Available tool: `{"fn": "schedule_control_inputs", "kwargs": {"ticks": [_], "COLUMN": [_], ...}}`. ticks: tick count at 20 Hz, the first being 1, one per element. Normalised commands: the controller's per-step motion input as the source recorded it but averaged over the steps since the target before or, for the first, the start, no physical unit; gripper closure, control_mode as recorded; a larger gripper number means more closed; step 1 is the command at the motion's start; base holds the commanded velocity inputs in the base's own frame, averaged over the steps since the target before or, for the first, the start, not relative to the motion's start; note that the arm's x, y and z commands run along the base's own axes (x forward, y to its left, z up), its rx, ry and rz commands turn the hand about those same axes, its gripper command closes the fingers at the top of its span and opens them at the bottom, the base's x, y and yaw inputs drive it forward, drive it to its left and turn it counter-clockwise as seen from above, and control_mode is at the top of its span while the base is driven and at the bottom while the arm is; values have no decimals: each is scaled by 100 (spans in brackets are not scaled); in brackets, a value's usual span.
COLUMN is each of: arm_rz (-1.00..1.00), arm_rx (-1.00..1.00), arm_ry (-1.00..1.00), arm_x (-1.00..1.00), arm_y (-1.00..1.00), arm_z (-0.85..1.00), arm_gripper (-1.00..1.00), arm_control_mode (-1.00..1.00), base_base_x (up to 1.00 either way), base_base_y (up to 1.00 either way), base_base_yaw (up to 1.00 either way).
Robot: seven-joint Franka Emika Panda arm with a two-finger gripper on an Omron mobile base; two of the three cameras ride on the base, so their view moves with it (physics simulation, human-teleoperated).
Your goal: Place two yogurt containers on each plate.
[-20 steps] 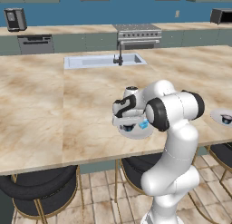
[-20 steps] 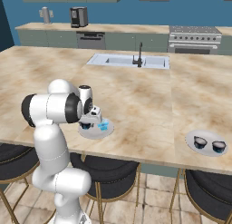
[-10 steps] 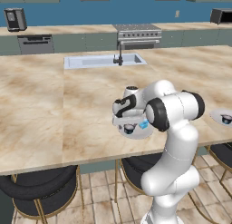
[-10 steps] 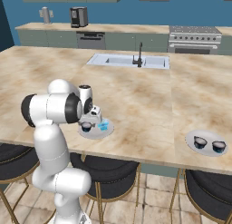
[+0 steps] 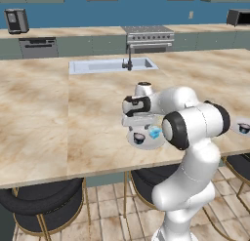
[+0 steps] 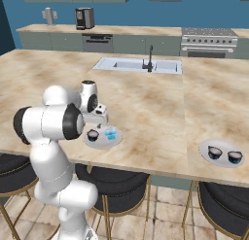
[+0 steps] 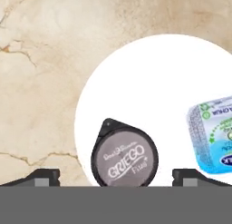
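The near plate point(image 5: 149, 143) point(image 6: 103, 143) point(image 7: 149, 82) lies close to the counter's front edge. On it stand a dark yogurt container point(image 5: 139, 137) point(image 6: 92, 134) point(image 7: 124, 157) and a light blue one point(image 5: 155, 132) point(image 6: 111, 134) point(image 7: 213, 134), side by side and apart. My gripper point(image 5: 139, 129) point(image 6: 95, 125) point(image 7: 117, 177) hovers just above the dark cup, open, with its fingertips point(image 7: 43, 175) wide on either side and clear of the cup. The second plate point(image 6: 223, 144) point(image 5: 239, 123) sits farther right and carries two dark yogurt containers point(image 6: 214, 152) point(image 6: 235, 157).
A sink with a black faucet point(image 5: 129, 63) point(image 6: 150, 64) is set into the counter's far side. Dark round stools point(image 5: 44, 206) point(image 6: 116, 178) stand under the front edge. A stove point(image 5: 149, 37) and a coffee machine point(image 6: 84, 18) line the back wall.
The gripper has opened and let go of the dark cup, which now rests on the near plate beside the light blue one. The arm has lifted away from the cup.
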Motion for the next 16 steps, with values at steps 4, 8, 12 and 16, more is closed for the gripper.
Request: {"fn": "schedule_control_inputs", "kwargs": {"ticks": [4, 8, 12, 16], "arm_rz": [0, 0, 0, 0], "arm_rx": [0, 0, 0, 2], "arm_ry": [-8, -10, -1, 0], "arm_x": [-91, -94, -69, -80], "arm_y": [0, 0, -11, -46], "arm_z": [72, 77, 68, 51], "arm_gripper": [-100, -100, -100, -100], "arm_control_mode": [-100, -100, -100, -100], "base_base_x": [0, 0, 0, 0], "base_base_y": [0, 0, 0, 0], "base_base_yaw": [0, 0, 0, 0]}}
